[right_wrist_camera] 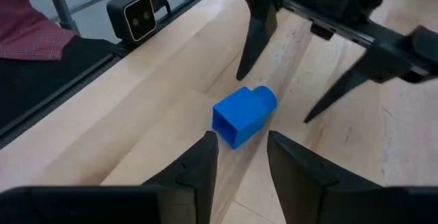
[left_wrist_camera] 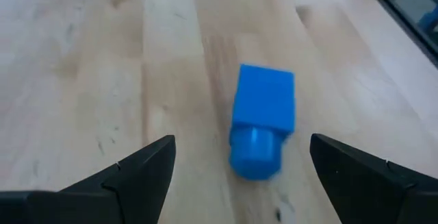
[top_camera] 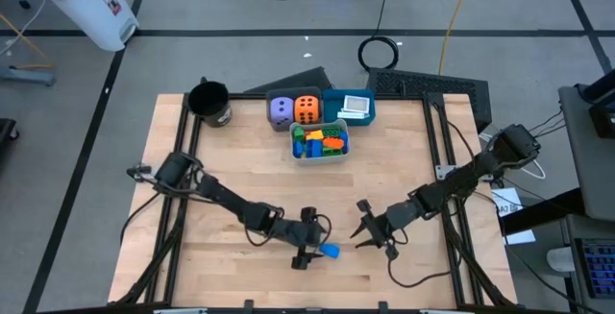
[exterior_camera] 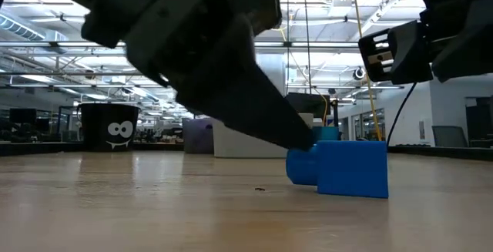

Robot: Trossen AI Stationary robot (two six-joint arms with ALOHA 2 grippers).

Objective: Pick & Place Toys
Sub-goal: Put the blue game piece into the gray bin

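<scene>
a single blue block (left_wrist_camera: 262, 122) lay on its side on the pale, grained wood of the bench (top_camera: 231, 175), near the front edge. it was smooth plastic, a boxy square body with one round stud jutting from an end.

the left pincer (top_camera: 309, 245) hung low over it with its two dark, wedge-shaped fingers (left_wrist_camera: 140, 169) spread wide on either side of the block, touching neither face. in the low view one tapered finger tip came down just beside the stud.

the right pincer (top_camera: 372, 231) sat a little apart to the right of the block, its fingers (right_wrist_camera: 195, 166) only narrowly parted, with nothing between them.

farther back on the bench stood a small grey bin (top_camera: 344, 153) heaped with more blocks (top_camera: 318, 142) in red, orange, yellow, green and blue. just behind it were a purple die (top_camera: 280, 110) and an orange die (top_camera: 307, 108) side by side, and a blue bin (top_camera: 333, 102) holding white cards (top_camera: 357, 106). a round black cup (top_camera: 209, 102) stood at the back left corner.
</scene>
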